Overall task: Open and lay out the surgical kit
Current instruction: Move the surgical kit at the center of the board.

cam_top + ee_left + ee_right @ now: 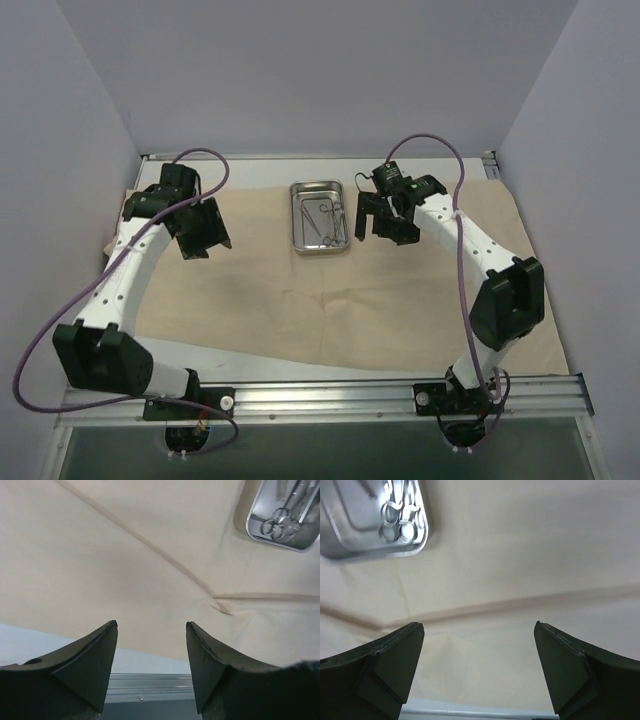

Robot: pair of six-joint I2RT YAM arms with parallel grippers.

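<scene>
The beige cloth wrap [400, 290] lies spread flat over the table, with creases. The steel tray [319, 217] sits on it at the back centre, with ring-handled instruments [326, 220] inside. The tray also shows in the left wrist view [260, 527] and the right wrist view [350, 535], with the instruments' rings [281, 525] [395, 522] in it. My left gripper [200, 228] hovers open and empty left of the tray; in its own view [152, 627] only cloth lies under it. My right gripper [385, 222] hovers open and empty just right of the tray [479, 626].
A bare white strip of table [330, 362] lies between the cloth's near edge and the metal rail [330, 398]. Grey walls close in the left, back and right. The cloth's left edge is bunched near the wall [112, 240].
</scene>
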